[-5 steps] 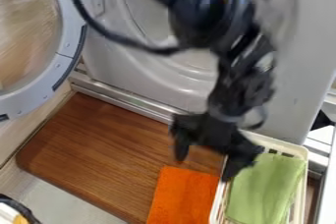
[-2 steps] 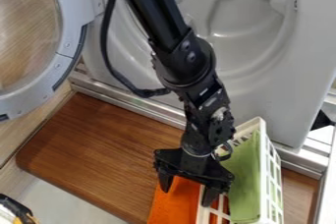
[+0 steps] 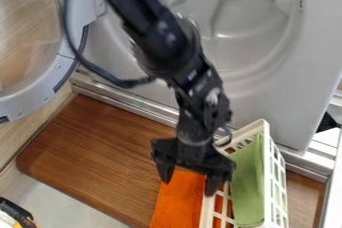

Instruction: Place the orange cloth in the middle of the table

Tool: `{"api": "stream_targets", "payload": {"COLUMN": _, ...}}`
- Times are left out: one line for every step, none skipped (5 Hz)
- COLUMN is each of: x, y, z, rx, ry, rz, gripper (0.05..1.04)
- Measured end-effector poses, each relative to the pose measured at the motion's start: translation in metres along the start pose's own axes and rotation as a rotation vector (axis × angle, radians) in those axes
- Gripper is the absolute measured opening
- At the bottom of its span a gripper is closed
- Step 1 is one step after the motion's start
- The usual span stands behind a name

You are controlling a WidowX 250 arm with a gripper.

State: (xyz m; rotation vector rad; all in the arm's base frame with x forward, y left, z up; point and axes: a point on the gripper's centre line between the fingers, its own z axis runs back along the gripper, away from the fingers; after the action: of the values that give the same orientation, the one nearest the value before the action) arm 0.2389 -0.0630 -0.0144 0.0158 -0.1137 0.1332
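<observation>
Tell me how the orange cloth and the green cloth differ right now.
Colour aside, the orange cloth lies on the brown wooden surface, while the green cloth is inside the white basket. The gripper hangs over the upper end of the orange cloth, whereas the green cloth is off to its side. Both are plain, each in a single colour.

Robot arm (image 3: 133,2), one: is wearing black throughout, its long upper link running straight-edged. Joint housing (image 3: 167,44): is bulging, rounded, showing small round fastener-like spots. Forearm section (image 3: 200,92): is carrying small pale marks and one whitish patch. Cable (image 3: 100,74), dark: is curving outside the arm; a thin loop (image 3: 228,134) is bowing near the wrist. Gripper (image 3: 188,187): is displaying matte black, two tapering fingers.
</observation>
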Motion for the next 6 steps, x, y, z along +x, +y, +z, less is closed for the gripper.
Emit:
{"api": "stream_targets", "payload": {"x": 0.008, "y": -0.015, "z": 0.040, "rx": -0.010, "ry": -0.043, "rz": -0.018, "gripper": 1.000}}
{"api": "stream_targets", "payload": {"x": 0.008, "y": -0.019, "z": 0.054, "rx": 0.014, "ry": 0.014, "rz": -0.024, "gripper": 1.000}}
{"api": "stream_targets", "payload": {"x": 0.005, "y": -0.020, "z": 0.044, "rx": 0.034, "ry": 0.072, "rz": -0.018, "gripper": 1.000}}
{"api": "stream_targets", "payload": {"x": 0.007, "y": -0.022, "z": 0.043, "rx": 0.036, "ry": 0.085, "rz": -0.009, "gripper": 1.000}}
{"api": "stream_targets", "payload": {"x": 0.004, "y": -0.021, "z": 0.043, "rx": 0.049, "ry": 0.106, "rz": 0.001, "gripper": 1.000}}
{"api": "stream_targets", "payload": {"x": 0.001, "y": -0.018, "z": 0.041, "rx": 0.074, "ry": 0.106, "rz": 0.010, "gripper": 1.000}}
